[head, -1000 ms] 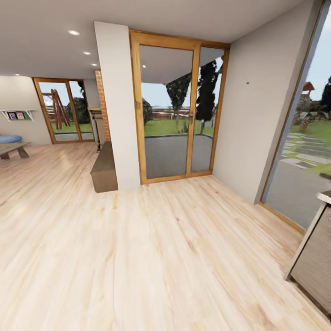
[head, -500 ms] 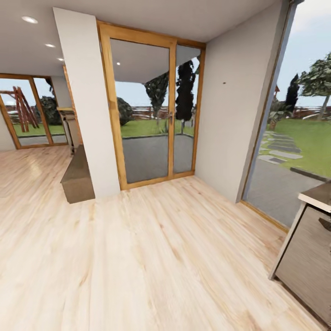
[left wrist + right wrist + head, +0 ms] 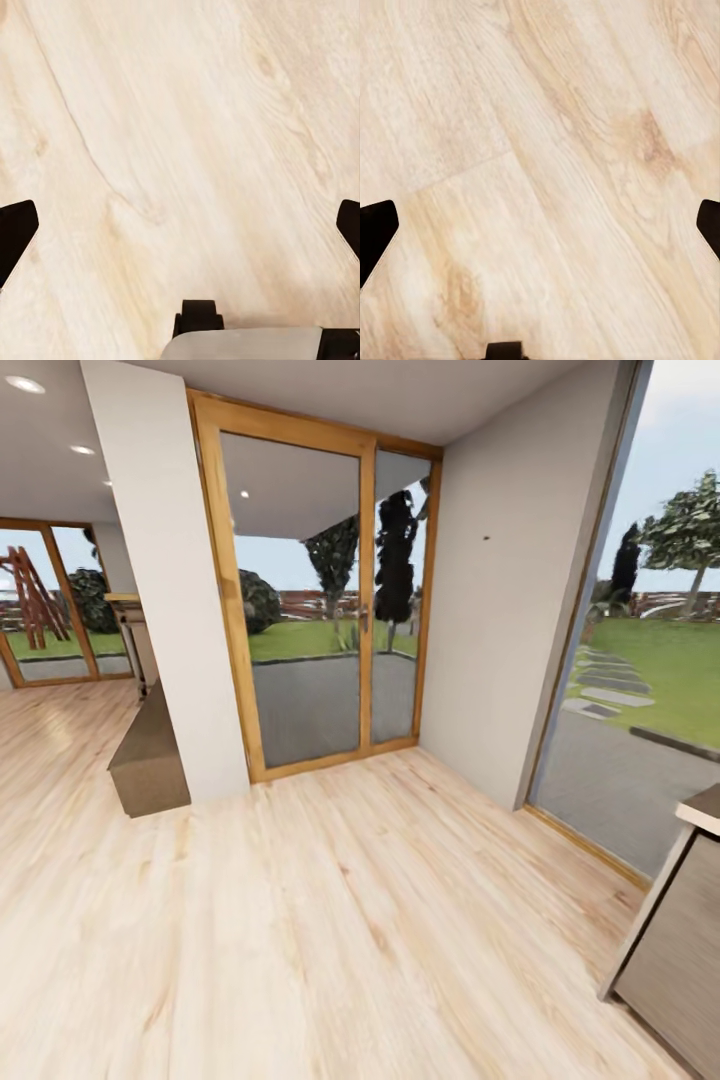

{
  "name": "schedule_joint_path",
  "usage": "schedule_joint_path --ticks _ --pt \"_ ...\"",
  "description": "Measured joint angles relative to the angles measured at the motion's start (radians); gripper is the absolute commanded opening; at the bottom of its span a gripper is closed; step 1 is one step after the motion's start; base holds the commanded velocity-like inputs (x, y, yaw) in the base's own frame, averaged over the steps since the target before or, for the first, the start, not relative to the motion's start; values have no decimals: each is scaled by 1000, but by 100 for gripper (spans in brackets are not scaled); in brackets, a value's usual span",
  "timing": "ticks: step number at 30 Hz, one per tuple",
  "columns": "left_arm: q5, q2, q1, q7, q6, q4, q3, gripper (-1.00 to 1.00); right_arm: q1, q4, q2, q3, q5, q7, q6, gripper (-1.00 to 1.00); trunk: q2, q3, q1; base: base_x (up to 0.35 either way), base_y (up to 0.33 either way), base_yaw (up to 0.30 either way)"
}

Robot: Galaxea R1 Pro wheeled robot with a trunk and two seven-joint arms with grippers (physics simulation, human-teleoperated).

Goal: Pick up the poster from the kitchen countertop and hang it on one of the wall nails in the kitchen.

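Camera panned slightly right; pale wood floor [image 3: 330, 920].

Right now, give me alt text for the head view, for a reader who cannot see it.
A pale plank floor runs to a wood-framed glass door looking onto a garden. Right of it, a plain pale wall carries one tiny dark nail. A grey cabinet corner shows at lower right.

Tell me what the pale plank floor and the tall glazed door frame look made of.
The pale plank floor looks like light wood or laminate: long boards, grain and knots, a faint sheen. The glazed door frame looks like honey-toned varnished wood, with clear glass panes showing the garden. As renders, real material stays open.
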Motion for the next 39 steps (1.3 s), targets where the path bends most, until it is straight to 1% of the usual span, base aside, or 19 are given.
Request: schedule_joint_path --ticks 12,18,29,39 --pt "0 0 0 0 0 0 0 100 0 1 0 1 0 0 0 100 0 0 0 339 17 -18" --pt "0 0 0 0 0 0 0 100 0 1 0 1 0 0 0 100 0 0 0 339 89 -168" --pt "0 4 0 0 0 0 0 100 0 1 0 1 0 0 0 100 0 0 0 332 157 -251" --pt "0 8 0 -1 0 0 0 100 0 2 1 1 1 0 0 100 0 0 0 324 178 -43"
